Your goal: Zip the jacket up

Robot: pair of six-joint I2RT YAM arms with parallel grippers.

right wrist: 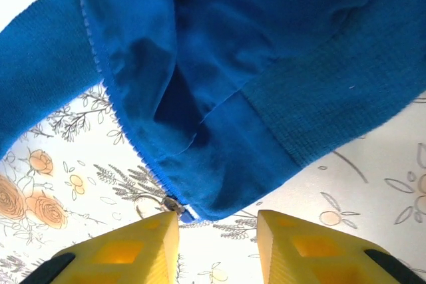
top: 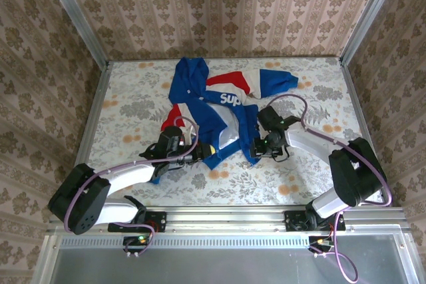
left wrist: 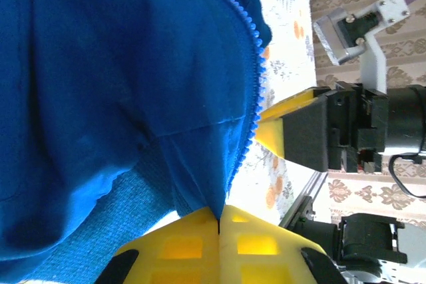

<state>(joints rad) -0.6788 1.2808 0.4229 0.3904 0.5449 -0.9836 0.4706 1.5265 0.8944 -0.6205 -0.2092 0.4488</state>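
The blue jacket lies open and rumpled in the middle of the table, with a red-and-white band and white "Sup" lettering. My left gripper is at the lower hem of one front panel. In the left wrist view it is shut on the blue corner beside the zipper teeth. My right gripper sits at the other panel's lower corner. Seen from the right wrist, it is open, and the small metal zipper end lies just above its left finger.
The floral tablecloth covers the table, with patterned walls on three sides and a metal rail at the near edge. From the left wrist, the right gripper's yellow finger and black body show close by.
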